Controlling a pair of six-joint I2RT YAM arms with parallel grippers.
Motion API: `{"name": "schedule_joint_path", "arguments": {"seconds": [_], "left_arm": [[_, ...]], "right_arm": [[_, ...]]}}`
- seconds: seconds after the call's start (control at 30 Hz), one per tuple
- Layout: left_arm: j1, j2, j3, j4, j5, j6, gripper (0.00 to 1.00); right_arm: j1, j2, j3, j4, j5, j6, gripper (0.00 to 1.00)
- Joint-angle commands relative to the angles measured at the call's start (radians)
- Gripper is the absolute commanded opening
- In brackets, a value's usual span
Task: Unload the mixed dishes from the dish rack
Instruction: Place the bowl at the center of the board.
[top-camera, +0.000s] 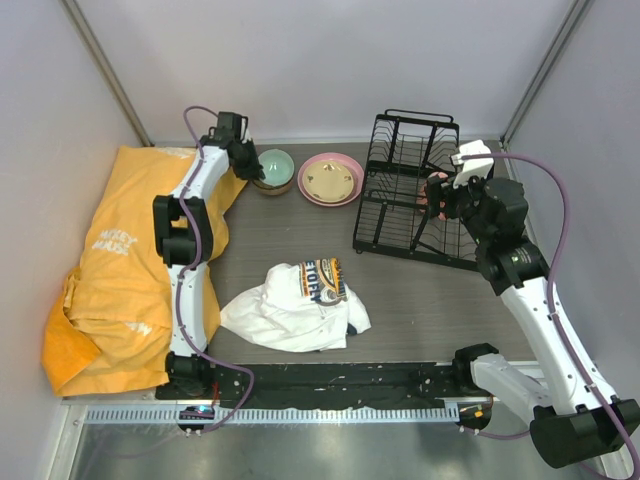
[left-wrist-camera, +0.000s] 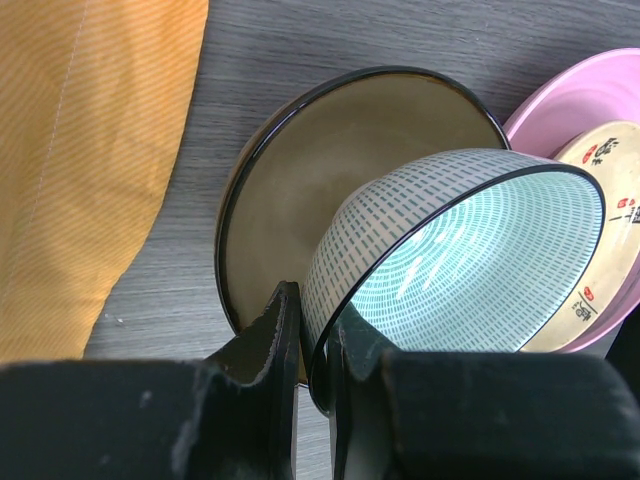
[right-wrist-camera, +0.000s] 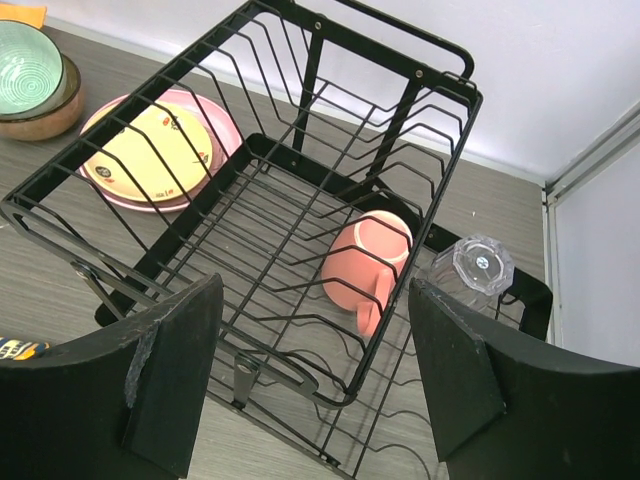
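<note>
My left gripper (left-wrist-camera: 312, 325) is shut on the rim of the mint-green bowl (left-wrist-camera: 470, 260), which tilts over the tan bowl (left-wrist-camera: 330, 170) at the far left (top-camera: 276, 165). Beside them the cream patterned plate (top-camera: 332, 180) lies on the big pink plate (top-camera: 306, 187). My right gripper (right-wrist-camera: 315, 340) is open and empty above the black dish rack (top-camera: 400, 190). In the rack (right-wrist-camera: 300, 130) the pink mug (right-wrist-camera: 368, 262) stands upside down. The clear glass (right-wrist-camera: 472, 268) stands upside down just right of it.
A rumpled orange cloth (top-camera: 110, 260) covers the left side of the table. The white printed T-shirt (top-camera: 300, 300) lies bunched at the near middle. Grey walls close the back and both sides.
</note>
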Motion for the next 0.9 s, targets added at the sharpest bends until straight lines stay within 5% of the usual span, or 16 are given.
{"name": "schedule_joint_path", "arguments": {"seconds": [0.0, 0.4, 0.87], "left_arm": [[0.005, -0.012, 0.005, 0.055, 0.015, -0.008, 0.04], [0.003, -0.022, -0.003, 0.058, 0.01, -0.003, 0.21], [0.002, -0.023, -0.006, 0.061, 0.01, 0.006, 0.25]], "right_arm": [[-0.001, -0.023, -0.002, 0.059, 0.017, -0.006, 0.79], [-0.003, -0.028, -0.011, 0.065, 0.018, -0.007, 0.79], [-0.001, -0.038, -0.024, 0.065, 0.021, -0.006, 0.79]]}}
